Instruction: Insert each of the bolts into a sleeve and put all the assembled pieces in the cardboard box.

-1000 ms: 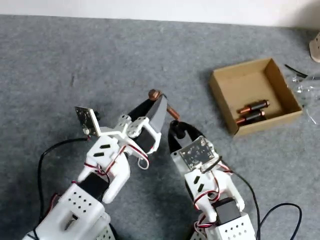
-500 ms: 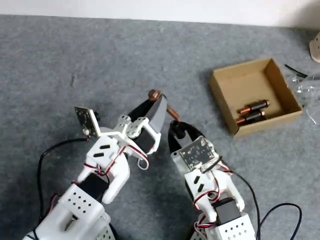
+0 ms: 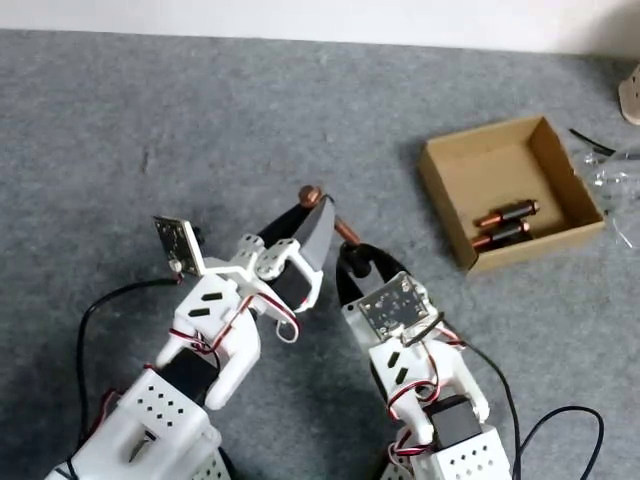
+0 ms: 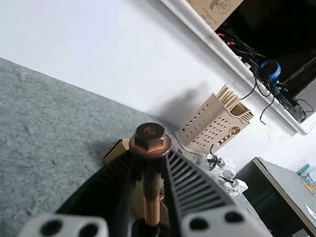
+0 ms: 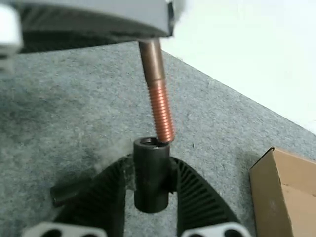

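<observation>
Left arm (image 3: 215, 310) angles in toward centre. Left gripper (image 4: 150, 160) is clamped on the bolt (image 4: 152, 143) shank, head proud of the tips. Right arm (image 3: 410, 350) sits alongside, right gripper (image 5: 150, 168) closed around the upright sleeve (image 5: 150, 190). Grippers are near tip to tip, left above right.

My left gripper (image 3: 315, 204) is clamped on a copper bolt (image 3: 345, 231), held at a slant with the head at the far end and the threaded end pointing back at my right gripper (image 3: 354, 258), pretty much meeting it. Off to my right, the cardboard box (image 3: 480, 165) sits on the grey carpet (image 3: 150, 110). It's got two assembled pieces (image 3: 506, 213) lying side by side in it.
</observation>
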Controlling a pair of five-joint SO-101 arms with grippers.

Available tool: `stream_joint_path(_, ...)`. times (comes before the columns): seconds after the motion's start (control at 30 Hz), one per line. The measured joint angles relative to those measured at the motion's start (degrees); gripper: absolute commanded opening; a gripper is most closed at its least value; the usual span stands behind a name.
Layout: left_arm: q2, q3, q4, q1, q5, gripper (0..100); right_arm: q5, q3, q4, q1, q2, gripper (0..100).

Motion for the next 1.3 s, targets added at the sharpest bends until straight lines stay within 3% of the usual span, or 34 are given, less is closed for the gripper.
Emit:
stream_joint_path(0.93,-0.8,0.0,6.1,0.8,0.4,1,0.0,0.0,0.0,0.0,0.1,0.5)
stream_joint_path(1.3,-2.1,-0.2,13.0,0.9,0.5,1,0.2,0.1,0.2,-0.2,0.2,0.5)
